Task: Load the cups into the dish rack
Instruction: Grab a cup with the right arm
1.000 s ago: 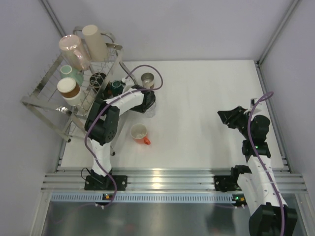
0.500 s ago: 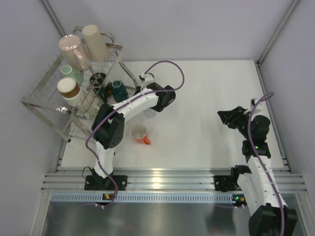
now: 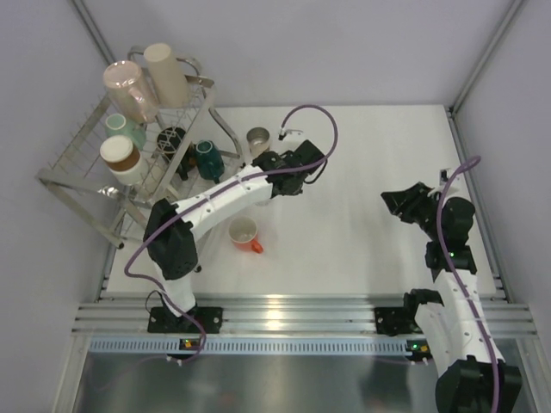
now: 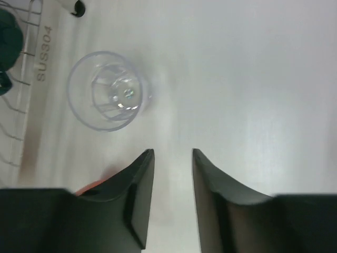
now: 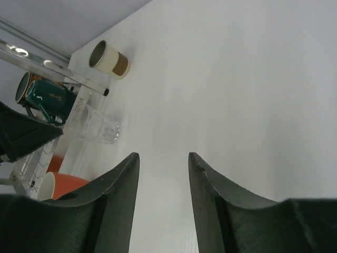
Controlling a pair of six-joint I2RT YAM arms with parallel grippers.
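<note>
**Glass Clear Only From the Wrists**

The left wrist view shows the left hand (image 4: 172, 154) slightly parted and empty, near the clear glass (image 4: 108, 92). Overhead, the left arm (image 3: 224, 191) covers most of that glass. The right hand (image 5: 163, 158) gapes empty. The dish rack (image 3: 82, 138) fills the far-left corner of the tabletop (image 3: 370, 172).

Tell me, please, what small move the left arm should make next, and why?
Probably open the left gripper wider. Its jaws stand only narrowly apart and empty, while the upright glass, ahead and leftward in the wrist view, looks broader than that gap.
</note>
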